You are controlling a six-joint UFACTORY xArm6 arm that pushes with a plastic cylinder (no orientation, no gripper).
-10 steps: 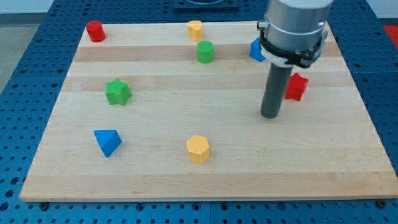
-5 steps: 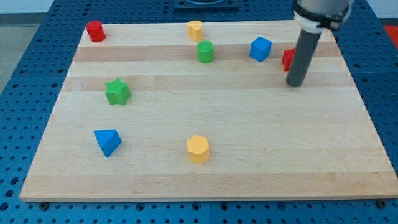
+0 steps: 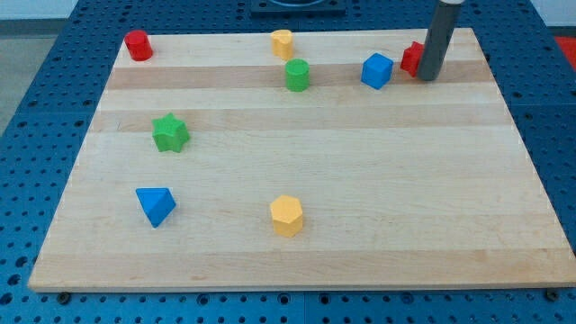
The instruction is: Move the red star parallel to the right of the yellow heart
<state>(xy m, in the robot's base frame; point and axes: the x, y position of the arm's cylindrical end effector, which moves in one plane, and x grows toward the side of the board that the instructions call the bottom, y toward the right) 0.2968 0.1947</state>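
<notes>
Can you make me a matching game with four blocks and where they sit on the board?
Blocks:
1. red cylinder
2. yellow hexagon block
3. green star
4. red star

Places:
A. near the view's bottom, about the middle
B. view's top right, partly behind my tip
C. view's top left corner
D. view's left, about halfway down

Pairs: 1-C, 2-A, 3-D, 4-B
</notes>
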